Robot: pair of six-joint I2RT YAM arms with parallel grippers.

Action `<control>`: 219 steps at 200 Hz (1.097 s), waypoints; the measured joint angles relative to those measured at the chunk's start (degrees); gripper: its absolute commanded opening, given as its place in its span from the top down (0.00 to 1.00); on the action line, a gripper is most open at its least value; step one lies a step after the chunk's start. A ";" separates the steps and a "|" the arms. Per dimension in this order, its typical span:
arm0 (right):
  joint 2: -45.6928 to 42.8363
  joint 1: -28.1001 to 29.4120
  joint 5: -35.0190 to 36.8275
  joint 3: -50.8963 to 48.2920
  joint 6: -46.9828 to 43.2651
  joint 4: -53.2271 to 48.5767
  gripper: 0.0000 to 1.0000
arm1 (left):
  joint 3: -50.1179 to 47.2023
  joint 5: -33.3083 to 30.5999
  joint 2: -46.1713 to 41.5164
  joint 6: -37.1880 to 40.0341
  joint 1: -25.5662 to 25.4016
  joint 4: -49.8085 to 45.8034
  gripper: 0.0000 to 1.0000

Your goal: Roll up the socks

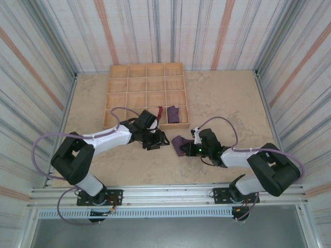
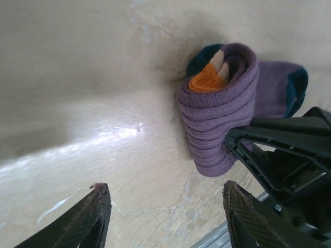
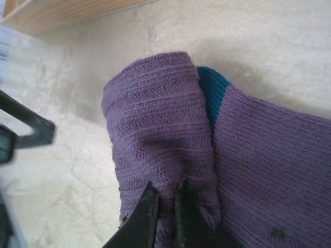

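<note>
Near the centre of the top view, on the beige table: a purple sock, lying just below the lower right corner of the wooden tray. Rolled at one end into a thick bundle, with an orange cuff at the core and a teal patch beside the flat part. Pinched by the right gripper, jaws narrow, with a fold of knit between them. At the bottom of the left wrist view, the left gripper, jaws wide apart, holding nothing, near the roll but not touching. In the tray's lower right compartment, a dark purple sock; in the next compartment to the left, a red piece, too small to tell.
</note>
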 measured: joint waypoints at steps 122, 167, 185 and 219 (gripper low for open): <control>4.50 -5.31 -11.30 -3.19 6.78 9.62 1.00 | 3.76 -2.69 12.33 -2.40 -5.62 12.70 0.57; 4.24 -5.66 -11.52 -2.36 6.23 7.76 1.00 | 5.84 -2.56 13.94 -1.90 -5.60 13.14 0.89; 2.95 -5.64 -10.86 -0.81 4.66 3.50 0.92 | 6.10 -2.56 13.94 -1.46 -5.33 13.03 1.00; -2.75 -3.02 -4.68 4.39 -1.09 -10.23 0.58 | 6.32 -2.36 13.92 -0.37 -3.30 12.31 1.00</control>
